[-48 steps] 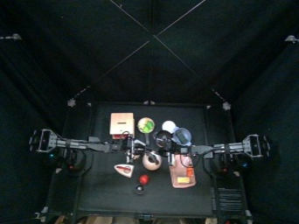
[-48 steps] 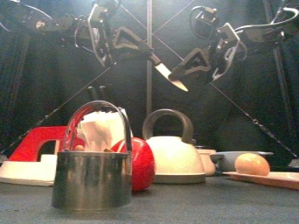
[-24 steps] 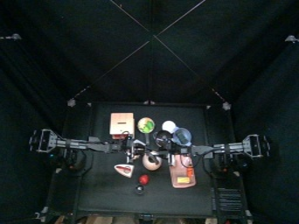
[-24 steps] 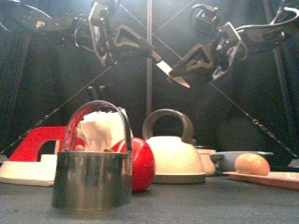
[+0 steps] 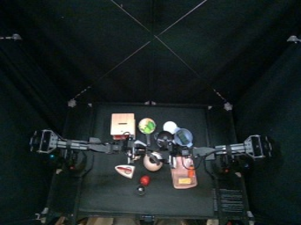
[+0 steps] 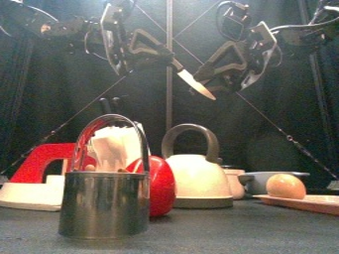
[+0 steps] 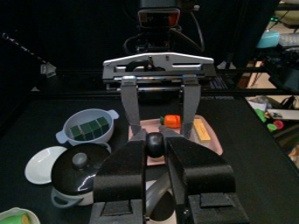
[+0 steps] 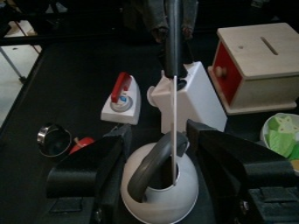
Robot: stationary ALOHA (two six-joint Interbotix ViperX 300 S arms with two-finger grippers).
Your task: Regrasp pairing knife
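The paring knife hangs high above the table, its black handle up and left and its pale blade slanting down to the right. My left gripper is shut on the handle. My right gripper stands open just right of the blade, not touching it. In the right wrist view the knife shows as a thin upright line between the widely parted jaws of the right gripper. In the left wrist view the left gripper has its jaws close together.
On the table below stand a metal cup, a red ball, a white kettle, a red and white iron and a tray with an egg-shaped thing. A box sits further back.
The right gripper has opened and let go of the blade. The knife stays held by the left gripper, almost in the same place.
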